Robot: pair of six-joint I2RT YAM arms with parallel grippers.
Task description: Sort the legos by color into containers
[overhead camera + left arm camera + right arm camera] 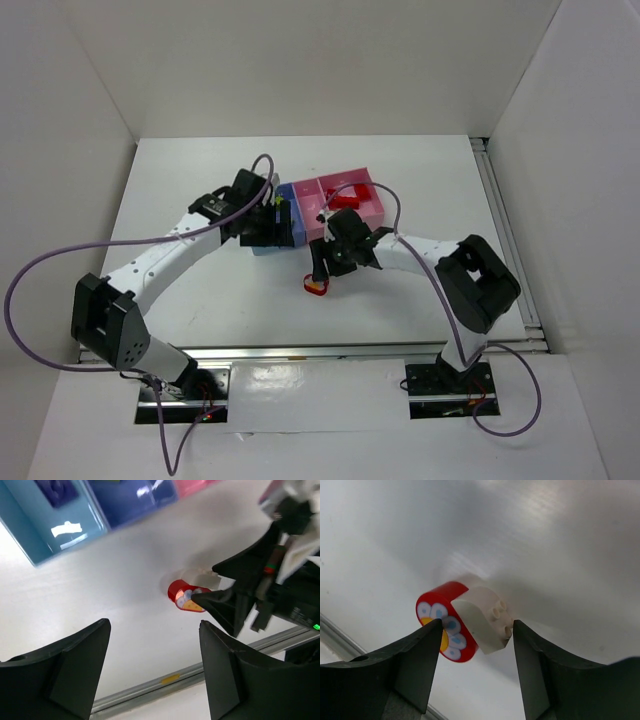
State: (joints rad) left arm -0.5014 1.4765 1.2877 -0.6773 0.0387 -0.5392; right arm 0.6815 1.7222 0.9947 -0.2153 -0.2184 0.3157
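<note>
right gripper [476,624]: jaws apart, one finger on each side of the red-and-white lego [470,615]. nothing is clamped. the tips appear to be just above the piece, but the wrist view is too close to rule out light contact.
red-and-white lego: lies on the table [100,590], near the tray row but apart from it. it is a red rounded part with a flower face, with a white studded brick joined at an angle.
left gripper [155,625]: jaws wide apart and empty, hanging over the near edge of the trays.
risk, grip: the piece is lopsided. closing on the curved red rim and the slanted white face could squeeze it out sideways or roll it.
risk, descent: the red part reaches under one fingertip, so a straight drop could land that finger on top of the piece and pin it.
risk, arms: both wrists are close together near the trays. carrying the piece to a tray could bring the arms into contact.
light blue tray [30,540]: holds a purple lego [56,489].
darker blue tray [135,497]: some yellow-green lego and glare show in the visible part.
smaller pink tray [312,210]: contents partly hidden by the arms.
large pink tray [378,212]: holds several red legos [355,193].
</note>
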